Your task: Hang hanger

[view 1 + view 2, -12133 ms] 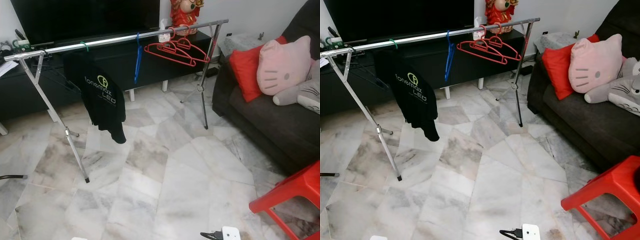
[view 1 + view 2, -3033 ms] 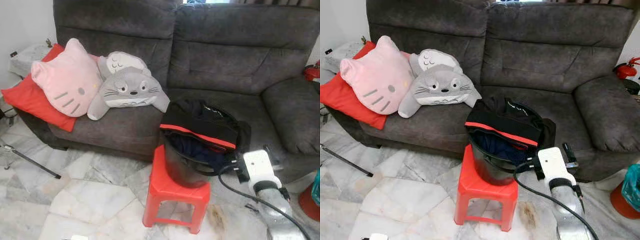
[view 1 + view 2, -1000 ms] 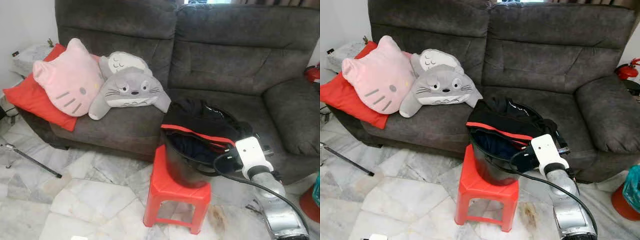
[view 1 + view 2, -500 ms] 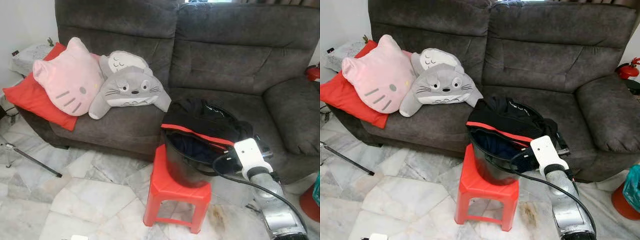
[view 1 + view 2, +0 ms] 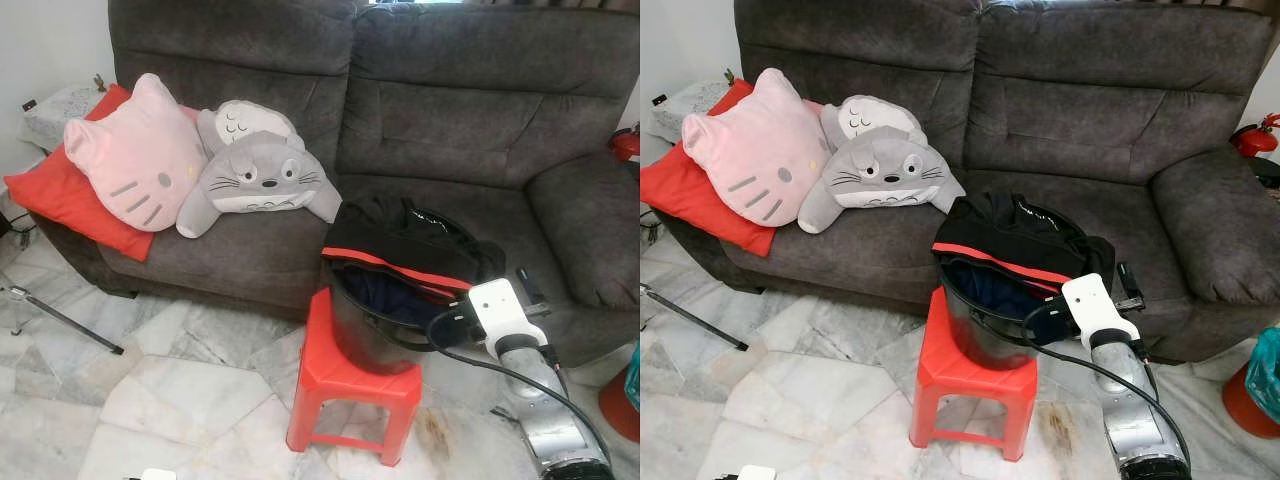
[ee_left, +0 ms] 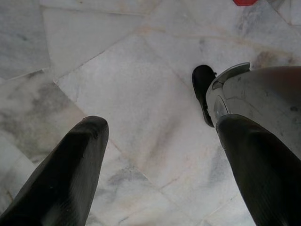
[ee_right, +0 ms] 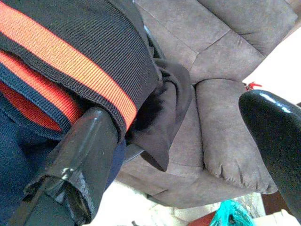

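right gripper point(image 7: 188, 155) at the black bucket point(image 5: 375, 335) on the red stool point(image 5: 350, 385), fingers spread wide over the black garment with orange band point(image 7: 70, 61). no hanger visible, location unknown. advice: close low on the cloth edge, lift straight clear of the bucket rim. left gripper point(image 6: 160, 155) idle over floor, fingers spread.

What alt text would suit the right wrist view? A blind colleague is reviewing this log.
The open right gripper reaches at black clothing with an orange stripe heaped in a bucket, one finger against the cloth. A grey sofa lies behind.
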Controlling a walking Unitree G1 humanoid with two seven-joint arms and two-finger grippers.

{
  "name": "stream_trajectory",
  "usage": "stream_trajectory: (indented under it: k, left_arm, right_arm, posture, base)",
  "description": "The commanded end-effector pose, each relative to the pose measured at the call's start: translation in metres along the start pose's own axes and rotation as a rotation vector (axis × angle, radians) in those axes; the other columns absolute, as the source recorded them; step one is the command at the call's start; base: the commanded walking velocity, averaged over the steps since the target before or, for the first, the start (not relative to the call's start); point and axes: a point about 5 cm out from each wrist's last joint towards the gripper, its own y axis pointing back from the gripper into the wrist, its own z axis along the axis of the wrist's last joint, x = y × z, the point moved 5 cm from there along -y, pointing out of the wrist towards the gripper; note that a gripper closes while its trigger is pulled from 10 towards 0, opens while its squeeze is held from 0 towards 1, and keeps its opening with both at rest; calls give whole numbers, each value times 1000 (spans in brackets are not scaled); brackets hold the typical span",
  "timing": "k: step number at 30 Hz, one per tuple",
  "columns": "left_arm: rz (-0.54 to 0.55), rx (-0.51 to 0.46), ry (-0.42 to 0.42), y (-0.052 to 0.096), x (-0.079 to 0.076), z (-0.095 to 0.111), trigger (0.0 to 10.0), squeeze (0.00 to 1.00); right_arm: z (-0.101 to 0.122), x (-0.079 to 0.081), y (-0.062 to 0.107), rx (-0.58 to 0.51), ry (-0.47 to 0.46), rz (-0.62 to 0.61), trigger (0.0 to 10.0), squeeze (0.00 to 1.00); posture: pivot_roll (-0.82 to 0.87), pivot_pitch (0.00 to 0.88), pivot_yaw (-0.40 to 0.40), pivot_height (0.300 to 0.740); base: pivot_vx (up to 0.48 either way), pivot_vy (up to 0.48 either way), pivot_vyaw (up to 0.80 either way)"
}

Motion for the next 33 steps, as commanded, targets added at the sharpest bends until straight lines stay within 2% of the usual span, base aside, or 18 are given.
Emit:
stream_trajectory:
  k: [1,10,17,25,27,32,33]
  left_arm:
    - [5,9,-9,0,1,-3,10000,0]
    - [15,3,-7,0,2,-1,10000,0]
    - [14,0,-10,0,2,0,10000,0]
    - [12,1,-15,0,1,0,10000,0]
    - [11,1,-16,0,1,0,10000,0]
    - [11,1,-18,0,0,-1,10000,0]
    - [12,1,-19,0,0,-1,10000,0]
  right_arm:
    - [0,2,-1,-8,17,-1,10000,0]
    - [8,9,-6,-73,51,-1,10000,0]
    - [13,5,-10,-96,56,-35,10000,0]
    - [5,-2,-16,-47,69,-84,10000,0]
    - [4,-5,-18,-38,43,-97,10000,0]
    - [7,-4,-21,-51,45,-92,10000,0]
    - [8,-4,-22,-54,45,-94,3373,0]
  posture:
    - [-140,50,-11,740]
    - [-134,57,-8,740]
    - [-132,60,-4,740]
    - [-125,44,-3,740]
    - [-123,38,-1,740]
    - [-119,25,-3,740]
    - [-117,23,-3,740]
  base:
    - [0,0,0]
    - [0,0,0]
    - [0,0,0]
    - [0,0,0]
    - [0,0,0]
    - [0,0,0]
    - [0,0,0]
